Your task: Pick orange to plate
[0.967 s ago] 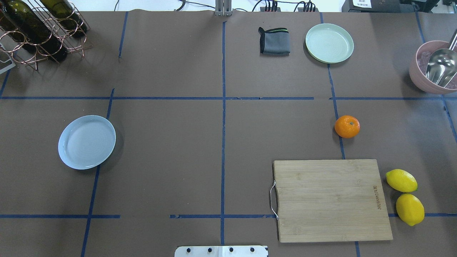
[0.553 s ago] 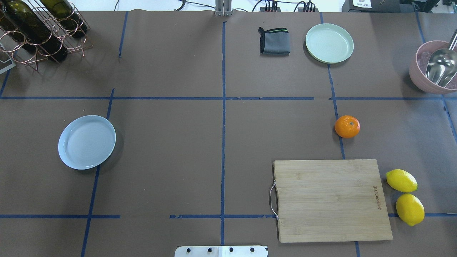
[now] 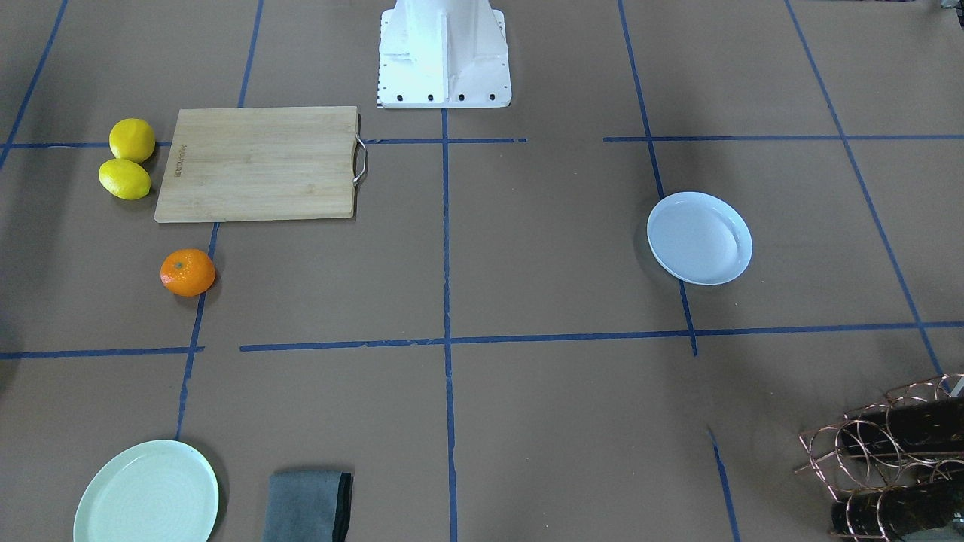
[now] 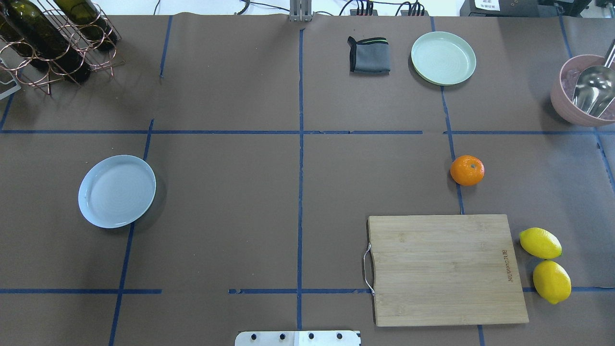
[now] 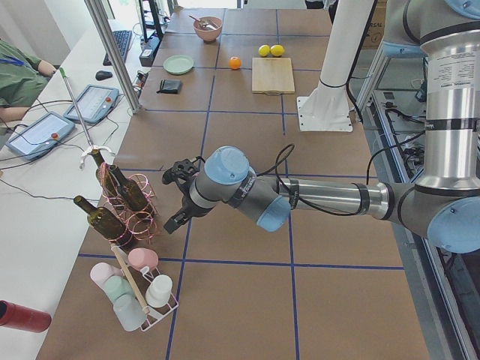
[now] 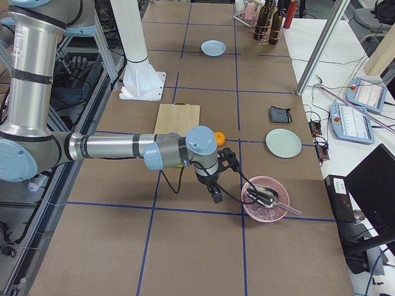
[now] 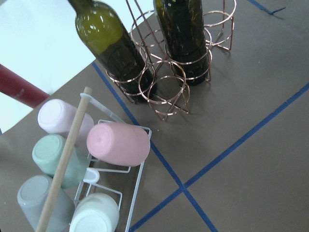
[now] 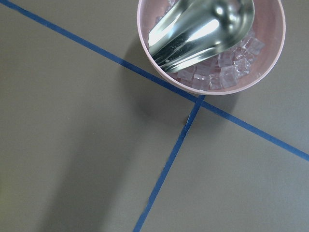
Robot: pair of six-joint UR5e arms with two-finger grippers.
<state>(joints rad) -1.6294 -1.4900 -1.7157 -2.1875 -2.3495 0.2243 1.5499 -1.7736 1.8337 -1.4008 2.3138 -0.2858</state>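
- Small round bright orange fruit (image 4: pixel 467 170) rests right of centre in the overhead view, above a bamboo cutting board (image 4: pixel 447 269).
- Good pick, I'd judge: come straight down, close gently, it rolls.
- Right gripper (image 6: pixel 221 176) hangs apart, between fruit and pink bowl (image 6: pixel 264 217); it is open.
- Round pale-blue plate (image 4: pixel 116 191), far left, empty.

pink bowl (image 4: pixel 559 105): cut by edge | orange (image 6: pixel 220 139): half behind right arm (image 6: pixel 185 151) | left tool (image 5: pixel 175 202), right tool (image 6: pixel 220 176): open
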